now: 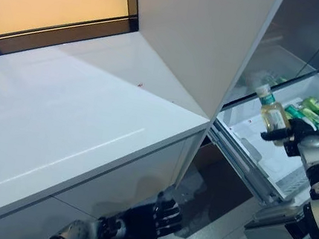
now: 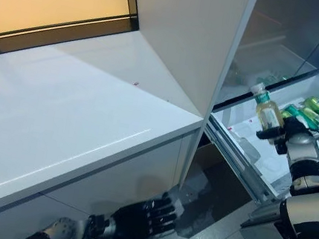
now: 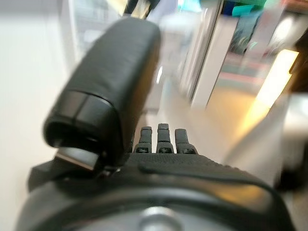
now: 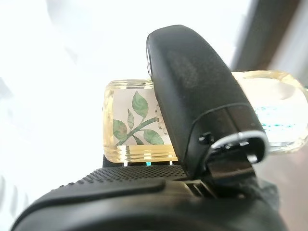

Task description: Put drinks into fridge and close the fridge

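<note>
Over at the right edge of the head views, I've got the right robot hand [image 1: 295, 133] clamped round a bottle [image 1: 273, 111] of pale yellow drink w/ a white cap. Wrist cam confirms it: thumb [image 4: 202, 91] pressed across the bottle's side, label w/ green leaves showing past it. Bottle sits roughly upright, tipped a little, held above the pulled-out white fridge drawer [image 1: 249, 131], not touching it as far as I can tell. I'd say it's held high so it clears the drawer wall before going down.

Green cans or bottles [image 2: 308, 108] already lie at the drawer's far end, upper right of frame, so there's open drawer floor below the bottle to aim for. Fridge drawer stands open; it'll need pushing shut after.

Left robot hand [image 2: 146, 218] hangs low at bottom centre, below the white worktop [image 1: 61, 121], fingers relaxed and straight-ish, holding nothing. Moving for now, kept out of the way.
</note>
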`<state>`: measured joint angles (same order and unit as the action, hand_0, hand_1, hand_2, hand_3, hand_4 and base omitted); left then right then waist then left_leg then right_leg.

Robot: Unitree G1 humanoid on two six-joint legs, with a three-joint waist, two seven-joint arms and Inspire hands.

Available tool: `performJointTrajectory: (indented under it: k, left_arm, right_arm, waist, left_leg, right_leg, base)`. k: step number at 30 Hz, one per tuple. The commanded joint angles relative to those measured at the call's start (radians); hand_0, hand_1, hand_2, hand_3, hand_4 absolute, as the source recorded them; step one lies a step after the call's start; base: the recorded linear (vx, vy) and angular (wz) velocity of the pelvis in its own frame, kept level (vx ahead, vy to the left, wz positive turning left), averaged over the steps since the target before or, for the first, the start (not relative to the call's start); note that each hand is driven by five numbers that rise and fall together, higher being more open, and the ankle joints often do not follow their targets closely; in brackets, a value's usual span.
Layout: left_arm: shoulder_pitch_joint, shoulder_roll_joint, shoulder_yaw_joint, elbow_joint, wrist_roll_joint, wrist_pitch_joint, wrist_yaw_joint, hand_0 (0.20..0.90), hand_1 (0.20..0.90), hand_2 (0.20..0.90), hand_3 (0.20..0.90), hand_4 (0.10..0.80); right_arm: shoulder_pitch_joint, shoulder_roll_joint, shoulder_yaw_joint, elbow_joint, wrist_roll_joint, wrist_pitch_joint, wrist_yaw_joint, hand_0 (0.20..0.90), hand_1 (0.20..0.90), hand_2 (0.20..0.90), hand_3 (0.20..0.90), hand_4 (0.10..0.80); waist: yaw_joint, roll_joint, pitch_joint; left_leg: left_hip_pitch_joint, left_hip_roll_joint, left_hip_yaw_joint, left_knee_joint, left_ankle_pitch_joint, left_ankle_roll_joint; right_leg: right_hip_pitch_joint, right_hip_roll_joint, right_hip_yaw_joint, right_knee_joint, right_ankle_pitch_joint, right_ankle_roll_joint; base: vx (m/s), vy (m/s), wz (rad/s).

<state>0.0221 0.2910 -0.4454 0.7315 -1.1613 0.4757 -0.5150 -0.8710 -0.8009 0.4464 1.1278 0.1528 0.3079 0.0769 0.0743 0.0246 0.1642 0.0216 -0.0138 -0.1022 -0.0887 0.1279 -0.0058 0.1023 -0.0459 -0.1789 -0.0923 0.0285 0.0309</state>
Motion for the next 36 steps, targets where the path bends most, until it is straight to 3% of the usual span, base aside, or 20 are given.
performJointTrajectory:
  k: [1,13,23,24,25,36]
  left_arm:
    - [-0.038,-0.024,0.004,0.028,0.146,-0.131,-0.086,0.9,0.9,0.9,0.9,0.8]
    - [-0.157,0.004,0.087,0.21,0.261,-0.297,0.072,0.9,0.9,0.9,0.9,0.8]
    - [-0.201,0.016,0.112,0.298,0.311,-0.328,0.114,0.9,0.9,0.9,0.9,0.8]
    - [-0.204,0.019,0.115,0.303,0.313,-0.329,0.117,0.9,0.9,0.9,0.9,0.8]
    - [-0.206,0.021,0.116,0.309,0.316,-0.33,0.115,0.9,0.9,0.9,0.9,0.8]
    - [-0.221,0.037,0.134,0.33,0.337,-0.326,0.129,0.9,0.9,0.9,0.9,0.8]
  right_arm:
    - [-0.189,-0.08,0.017,-0.04,-0.047,-0.101,-0.012,0.3,0.3,0.3,0.2,0.1]
    - [-0.192,-0.044,0.063,0.004,-0.097,-0.065,0.089,0.3,0.3,0.3,0.2,0.1]
    - [-0.238,-0.032,0.169,0.07,-0.295,0.003,0.174,0.3,0.3,0.3,0.2,0.1]
    - [-0.249,-0.027,0.178,0.075,-0.31,0.024,0.189,0.778,0.778,0.778,0.757,0.657]
    - [-0.253,-0.024,0.182,0.081,-0.316,0.033,0.195,0.9,0.9,0.9,0.9,0.8]
    - [-0.29,-0.026,0.195,0.078,-0.266,0.056,0.267,0.9,0.9,0.9,0.9,0.8]
  waist:
    - [0.045,-0.052,-0.008]
    - [0.045,-0.059,0.066]
    - [0.047,-0.071,0.093]
    - [0.049,-0.071,0.096]
    - [0.05,-0.071,0.097]
    - [0.052,-0.077,0.1]
  left_leg:
    - [0.015,0.041,0.075,0.001,-0.084,-0.013]
    - [-0.048,0.045,0.072,0.001,-0.064,-0.014]
    - [-0.082,0.045,0.073,0.001,-0.057,-0.019]
    - [-0.087,0.045,0.073,0.001,-0.055,-0.02]
    - [-0.089,0.044,0.072,0.001,-0.055,-0.021]
    - [-0.102,0.04,0.076,0.001,-0.053,-0.023]
  right_leg:
    - [-0.046,0.005,0.052,0.005,0.044,0.008]
    - [-0.109,0.017,0.058,0.005,0.056,0.005]
    - [-0.141,0.022,0.056,0.005,0.061,0.004]
    - [-0.147,0.022,0.055,0.007,0.062,0.004]
    - [-0.15,0.022,0.054,0.007,0.063,0.004]
    - [-0.163,0.02,0.048,0.012,0.063,0.002]
  base:
    - [-0.095,-0.084,0.04]
    - [-0.052,-0.057,-0.01]
    - [-0.023,-0.017,0.0]
    - [0.0,0.0,0.0]
    - [0.0,0.0,0.0]
    - [0.0,0.0,0.0]
